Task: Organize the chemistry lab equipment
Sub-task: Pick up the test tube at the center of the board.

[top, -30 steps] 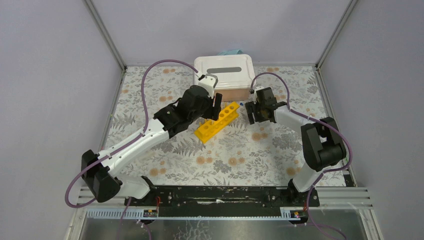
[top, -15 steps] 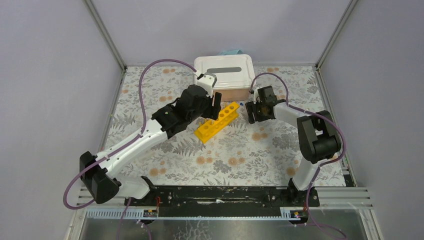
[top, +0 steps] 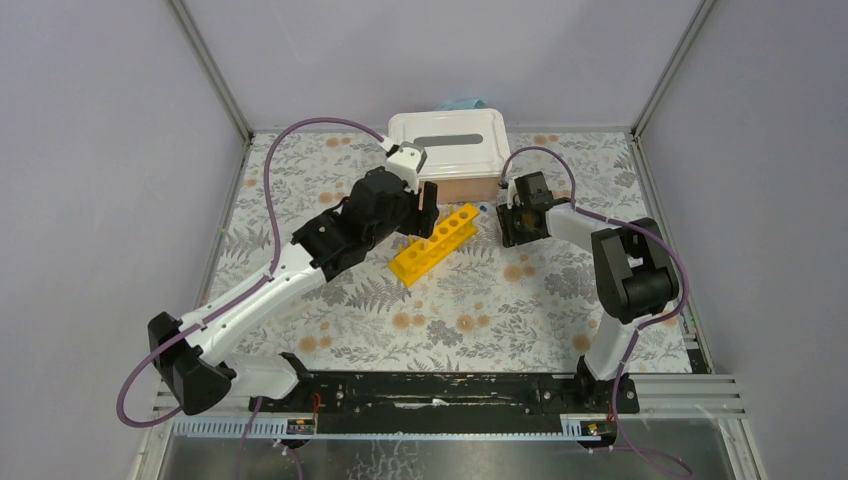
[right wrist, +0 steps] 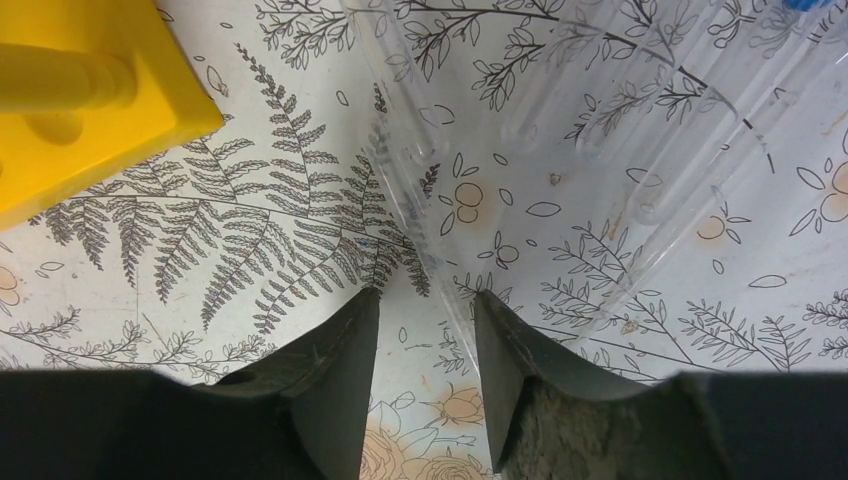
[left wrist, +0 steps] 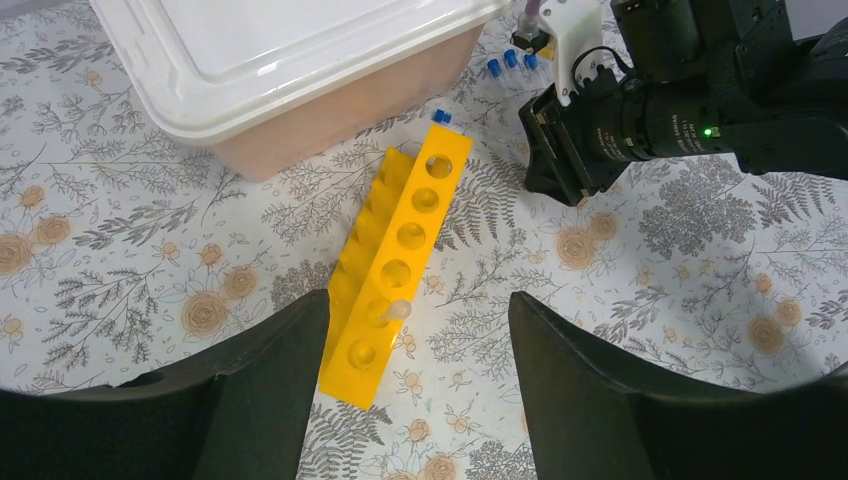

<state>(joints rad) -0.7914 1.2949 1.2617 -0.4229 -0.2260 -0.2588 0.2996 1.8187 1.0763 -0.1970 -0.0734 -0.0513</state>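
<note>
We see left jaws spread wide, empty, above long yellow plastic test-tube rack with round holes (top: 436, 243). Rack lies diagonal on table (top: 480, 300), near white lidded plastic box (top: 447, 145). One small clear tube (left wrist: 393, 311) stands in a rack hole. Right jaws nearly together, low beside rack's far end. Clear blue-capped tube (right wrist: 620, 150) runs into their gap; we cannot tell if gripped.

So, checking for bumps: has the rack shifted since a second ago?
No. The rack lies as before, its far end still just short of the white box's front wall.
</note>
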